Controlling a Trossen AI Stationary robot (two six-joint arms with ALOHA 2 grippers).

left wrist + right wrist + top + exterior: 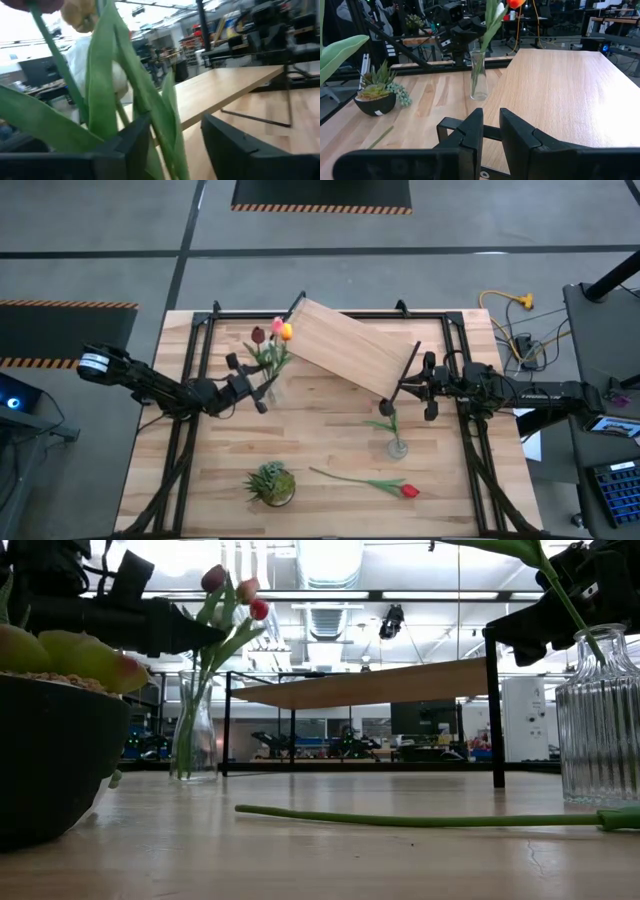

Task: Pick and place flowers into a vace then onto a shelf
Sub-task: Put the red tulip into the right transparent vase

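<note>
Several tulips [272, 345] stand in a clear glass vase [195, 730] at the shelf's left corner. My left gripper [258, 388] is open, its fingers on either side of their leaves [150, 115] above the vase. A ribbed glass vase [397, 447] holds one green stem [570, 600]. My right gripper [408, 387] is closed on the shelf's black frame at the near right corner. A red tulip [375, 482] lies flat on the table. The shelf [350, 345] stands askew on black legs. My left gripper stands open round the tulips' leaves, coming level from the table's left above the clear vase. One leaf [165, 100] runs close along one finger [132, 142]; whether it touches I cannot tell.
A small potted plant [272, 483] sits near the table's near edge, left of the lying tulip. The shelf's black legs [495, 710] stand between the two vases. Black frame rails [200, 350] run along the table's sides. Bare tabletop [330, 420] lies between the vases.
</note>
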